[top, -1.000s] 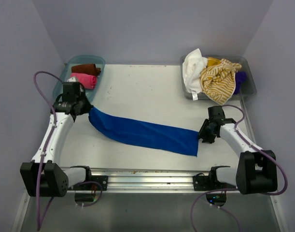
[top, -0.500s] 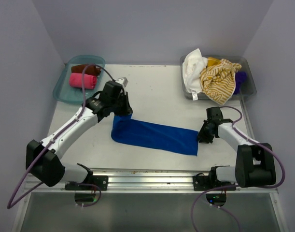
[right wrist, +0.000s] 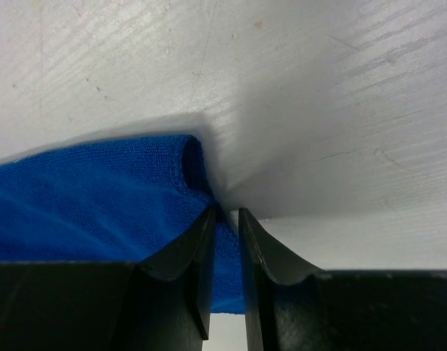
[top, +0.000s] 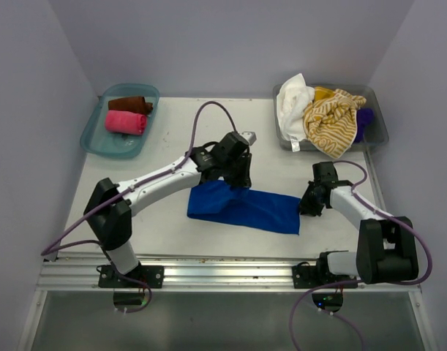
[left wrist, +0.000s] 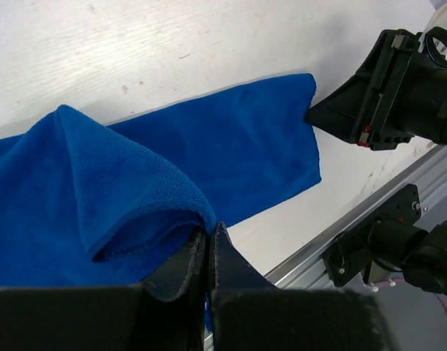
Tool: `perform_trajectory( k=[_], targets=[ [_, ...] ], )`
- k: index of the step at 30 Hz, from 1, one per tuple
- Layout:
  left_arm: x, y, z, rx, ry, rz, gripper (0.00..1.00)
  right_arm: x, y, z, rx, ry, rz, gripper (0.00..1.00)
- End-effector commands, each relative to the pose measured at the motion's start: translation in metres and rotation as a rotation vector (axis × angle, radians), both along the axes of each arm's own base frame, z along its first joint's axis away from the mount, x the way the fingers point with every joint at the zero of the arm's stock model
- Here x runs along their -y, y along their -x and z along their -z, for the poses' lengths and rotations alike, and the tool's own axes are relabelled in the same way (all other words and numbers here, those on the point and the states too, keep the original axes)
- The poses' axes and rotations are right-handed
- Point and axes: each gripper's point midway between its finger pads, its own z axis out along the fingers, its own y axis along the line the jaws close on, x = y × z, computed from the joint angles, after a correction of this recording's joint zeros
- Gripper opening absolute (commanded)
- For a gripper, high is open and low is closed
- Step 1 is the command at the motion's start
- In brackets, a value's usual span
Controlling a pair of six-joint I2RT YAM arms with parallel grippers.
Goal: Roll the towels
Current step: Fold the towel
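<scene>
Both clamp the blue towel (top: 261, 209): left fingers (left wrist: 181, 269) its lifted edge, right fingers (right wrist: 188, 257) its end.

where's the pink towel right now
In the top view, the pink towel lies rolled in the teal tray at far left, beside the brown towel.

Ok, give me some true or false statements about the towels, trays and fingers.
The royal blue cloth towel lies on the white table. True.
The left fingers hang open above it. False: they are shut on a raised fold of it.
The teal plastic tray holds a rolled pink towel and a rolled brown towel. True.
The mustard-yellow striped towel lies in that tray. False: it is in the clear plastic bin.
The right fingers pinch the blue towel's end. True.
</scene>
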Motion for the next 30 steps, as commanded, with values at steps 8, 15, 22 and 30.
perform_trajectory(
  k=[8, 15, 22, 30],
  targets=[
    [0.082, 0.013, -0.002, -0.038, 0.047, 0.143, 0.0, -0.004, 0.004, 0.015, -0.028, -0.015, -0.001, 0.23],
    [0.107, 0.022, 0.021, -0.093, 0.074, 0.19, 0.0, -0.009, -0.003, 0.011, -0.01, -0.038, 0.002, 0.19],
    [0.122, 0.023, 0.034, -0.117, 0.082, 0.207, 0.0, -0.007, -0.002, 0.014, -0.025, -0.031, 0.008, 0.19],
    [0.132, 0.024, 0.039, -0.135, 0.095, 0.219, 0.0, -0.004, 0.002, 0.015, -0.035, -0.016, 0.015, 0.2]
  ],
)
